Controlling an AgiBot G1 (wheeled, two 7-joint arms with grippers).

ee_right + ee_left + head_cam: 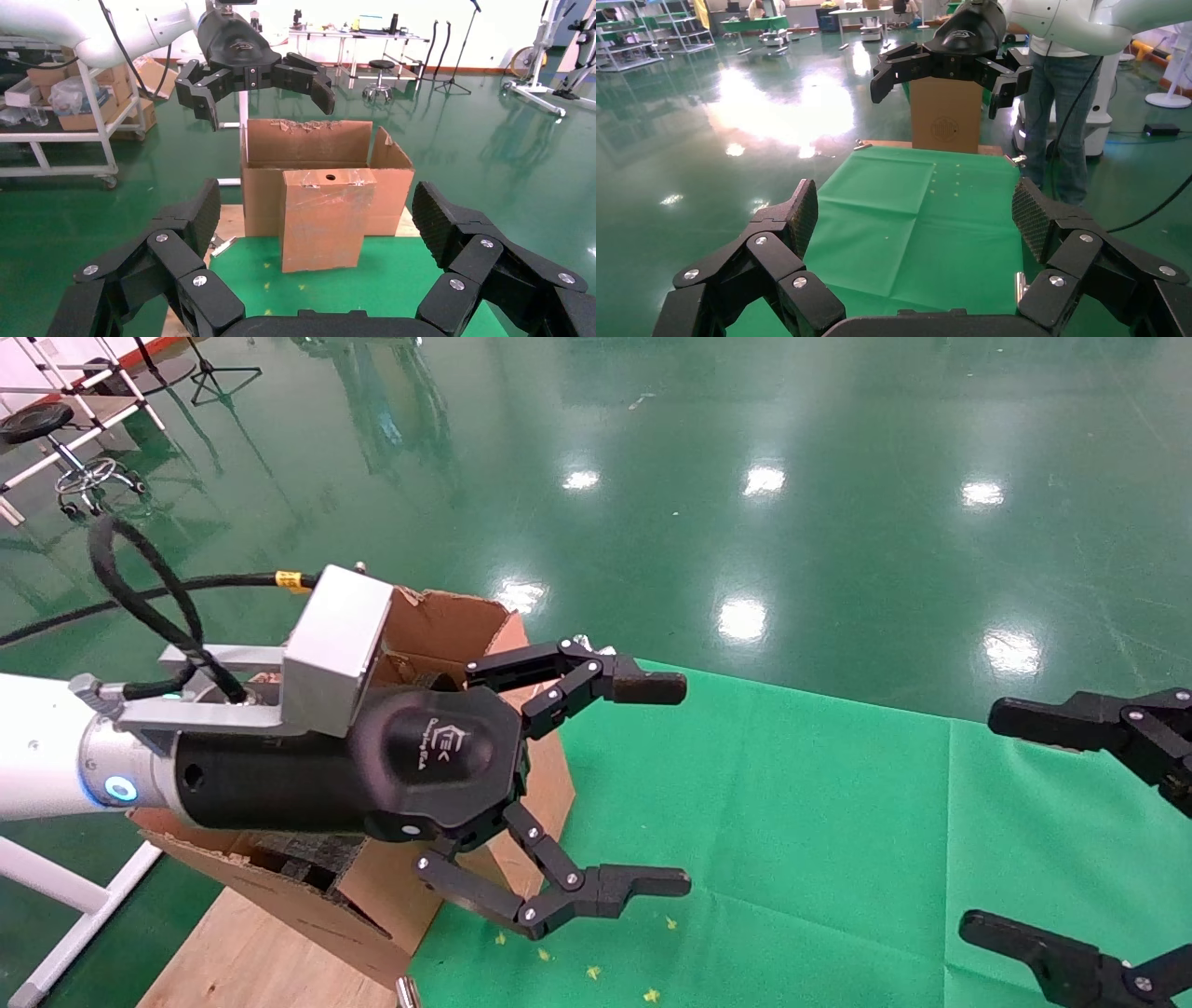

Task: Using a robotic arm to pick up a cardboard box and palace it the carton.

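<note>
The cardboard box (325, 221) stands upright on the green cloth, leaning against the carton (261, 186), with its round hole on the top edge. In the head view its brown face (554, 775) shows under my left gripper, and the carton's ragged far wall (438, 621) shows behind it. My left gripper (656, 784), on the white robotic arm, hangs open and empty above the box and carton; it also shows in the right wrist view (263, 98). My right gripper (992, 822) is open and empty at the right, facing the box (318, 210).
The green cloth (792, 822) covers the table right of the carton, which sits on a wooden board (242, 952). In the left wrist view another brown box (946, 116) stands beyond my right gripper (940, 91), with a person (1060, 105) beside it. Shiny green floor lies all around.
</note>
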